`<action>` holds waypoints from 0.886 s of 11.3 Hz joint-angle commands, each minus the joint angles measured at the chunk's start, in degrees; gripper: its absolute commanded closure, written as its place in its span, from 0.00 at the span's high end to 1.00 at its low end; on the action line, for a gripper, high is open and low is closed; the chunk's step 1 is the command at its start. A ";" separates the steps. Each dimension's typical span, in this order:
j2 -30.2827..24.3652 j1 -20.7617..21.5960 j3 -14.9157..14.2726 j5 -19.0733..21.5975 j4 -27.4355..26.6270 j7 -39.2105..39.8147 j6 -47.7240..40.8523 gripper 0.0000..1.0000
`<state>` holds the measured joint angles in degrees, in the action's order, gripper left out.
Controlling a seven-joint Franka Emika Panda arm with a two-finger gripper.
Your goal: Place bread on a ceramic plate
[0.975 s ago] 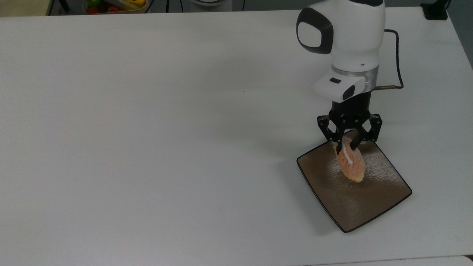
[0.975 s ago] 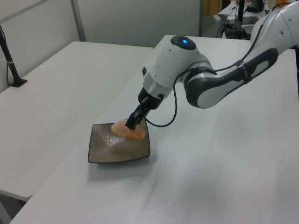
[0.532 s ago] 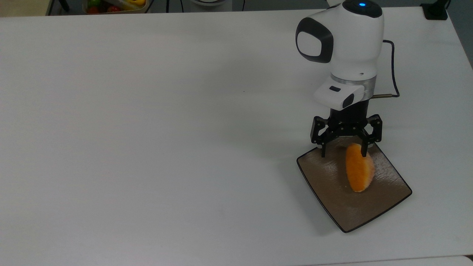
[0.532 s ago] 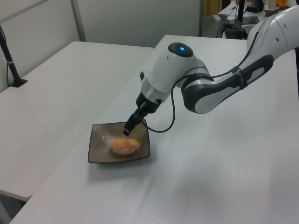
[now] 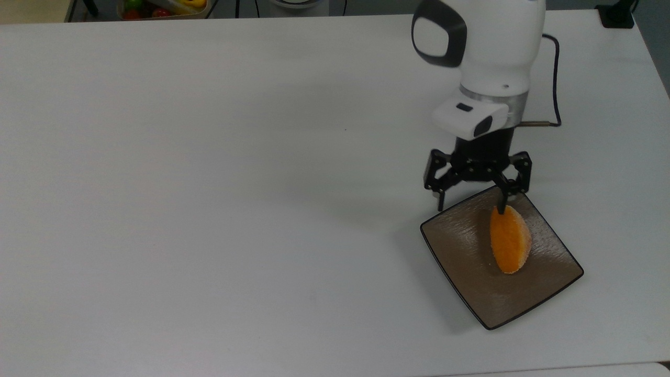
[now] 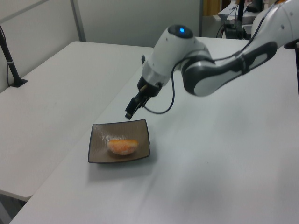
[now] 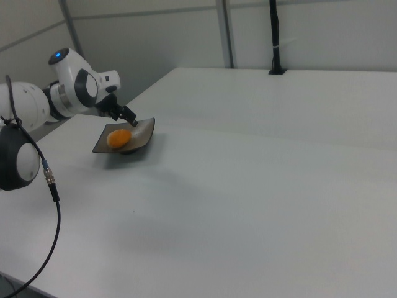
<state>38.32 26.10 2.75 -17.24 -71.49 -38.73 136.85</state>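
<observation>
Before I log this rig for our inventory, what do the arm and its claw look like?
The arm has glossy white rounded shells with dark grey-black bands at the joints and a dark-ringed white oval cap. A small blue light glows on top of the wrist housing. A silver ring sits above the claw, which is black with angular linkages and two thin fingers. A black cable loops from the wrist.

Lab — bare white tables, partition walls
</observation>
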 commanded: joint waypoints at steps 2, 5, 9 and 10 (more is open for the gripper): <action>-9.39 -2.10 0.33 3.59 -7.69 9.70 -15.78 1.00; -14.75 -4.82 0.33 10.54 -9.54 22.87 -33.26 1.00; -27.13 -7.56 -1.77 11.88 -18.04 24.84 -39.65 1.00; -29.59 -8.43 -2.56 13.10 -20.07 24.93 -39.38 1.00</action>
<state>17.58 18.50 2.20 -6.70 -82.36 -14.93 96.46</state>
